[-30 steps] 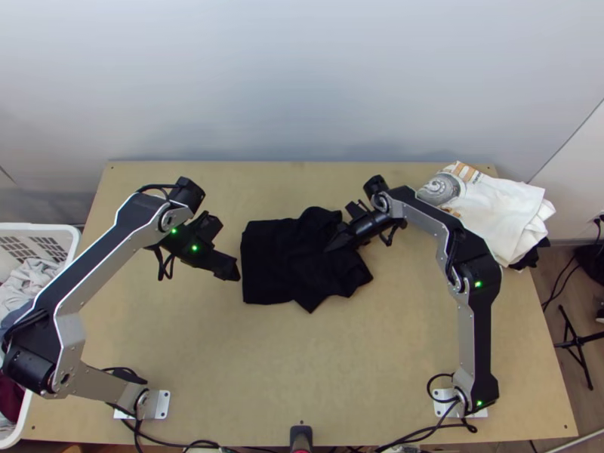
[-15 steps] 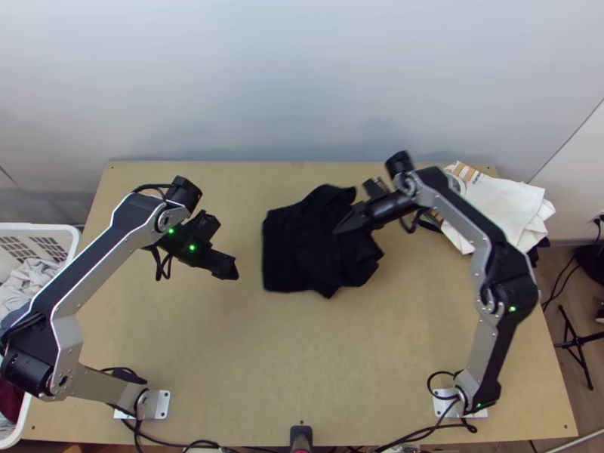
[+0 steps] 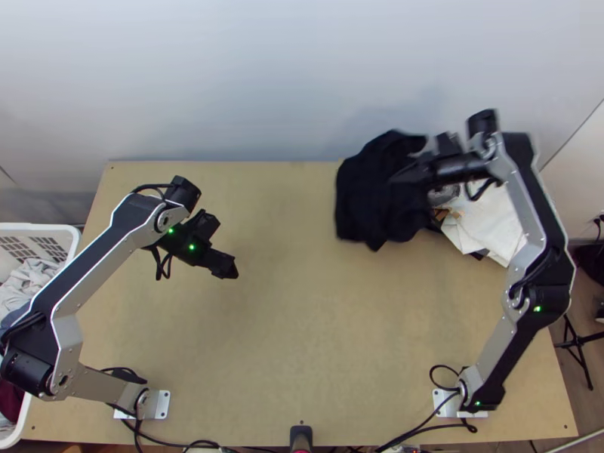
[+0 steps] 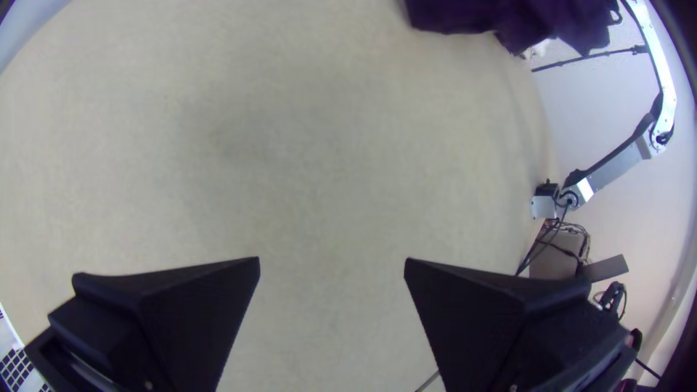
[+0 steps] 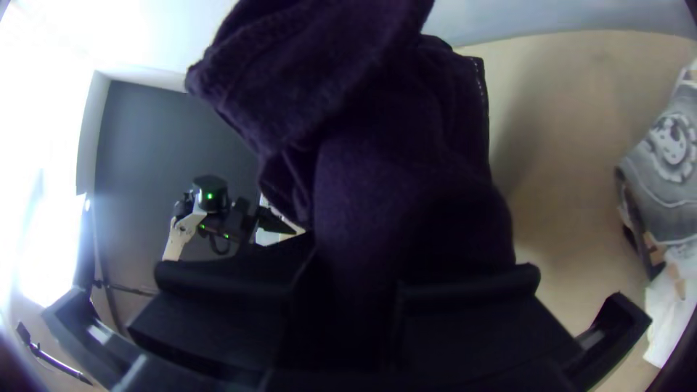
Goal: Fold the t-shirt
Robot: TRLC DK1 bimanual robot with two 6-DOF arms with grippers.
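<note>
Black and soft, the t-shirt point(image 3: 370, 196) is in the right gripper point(image 3: 396, 178), whose two fingers are closed upon a thick part of the cloth; it seems lifted over the far right part of the table point(image 3: 302, 347), just beside the white clothes point(image 3: 491, 230). The left gripper point(image 4: 332, 260) is wide apart and has nothing between its fingers. I judge that the t-shirt is light and quite limp, not fragile and hardly slippery, so its free parts can swing or open if it is carried fast. The better hold, I think, is near the middle and through all the layers, because a pinch of only the upper layer would undo the folding. It lies in a compact, partly bunched bundle of several layers; how many, I cannot tell. Its long axis is only a little longer than its width and runs roughly from near to far, the far end leaning slightly right. Which way the collar points, I cannot tell.
</note>
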